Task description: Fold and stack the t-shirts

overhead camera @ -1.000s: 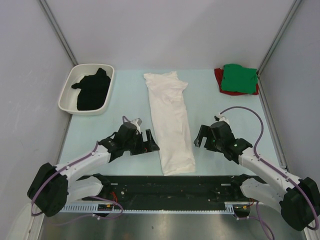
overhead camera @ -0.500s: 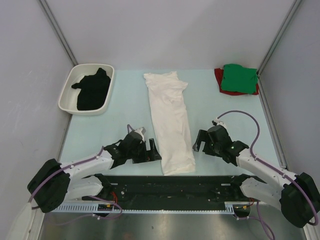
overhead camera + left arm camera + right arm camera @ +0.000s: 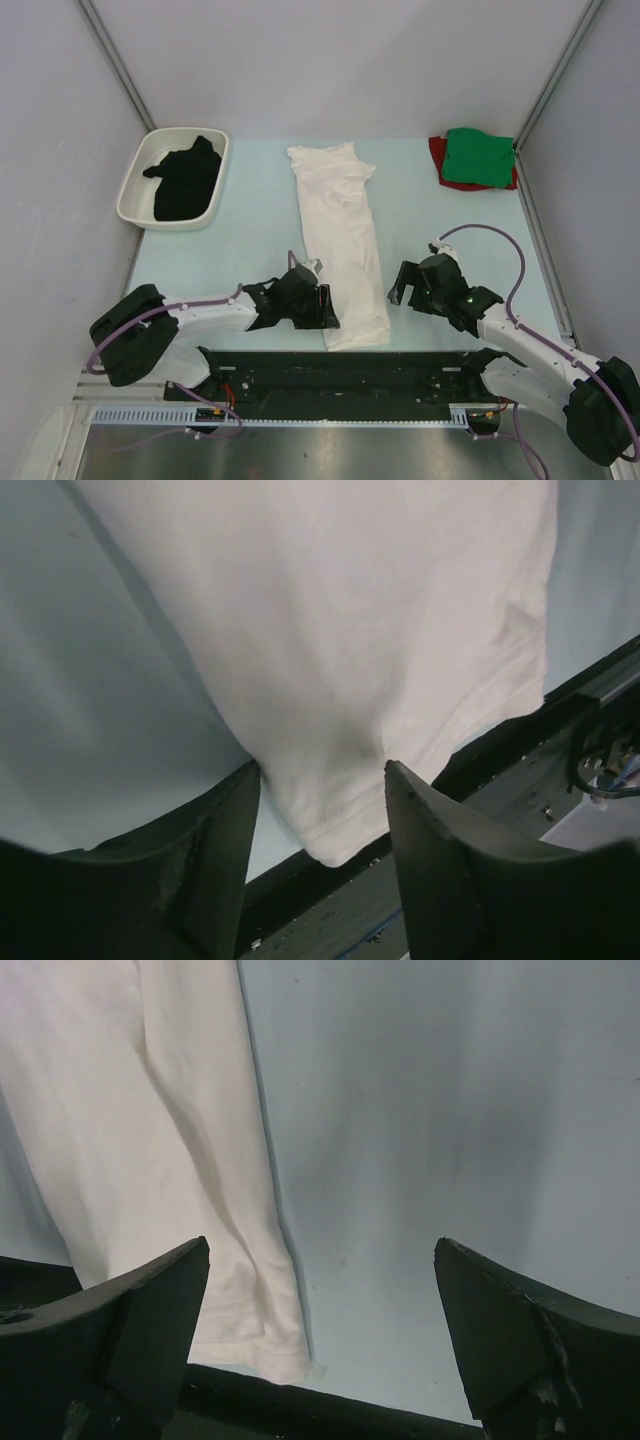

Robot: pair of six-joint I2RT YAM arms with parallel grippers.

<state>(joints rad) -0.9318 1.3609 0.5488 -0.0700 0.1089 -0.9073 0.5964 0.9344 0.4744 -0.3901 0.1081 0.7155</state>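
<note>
Roughly midway, by the look of it: green t-shirt folded atop red t-shirt at the far right corner, black t-shirt crumpled in the white tray far left (not yet folded). White t-shirt laid centre as a long narrow strip, awaiting its crosswise fold. Left gripper spread, straddling the near-left hem corner without pinching. Right gripper spread wide just beside the near-right hem, above bare table.
</note>
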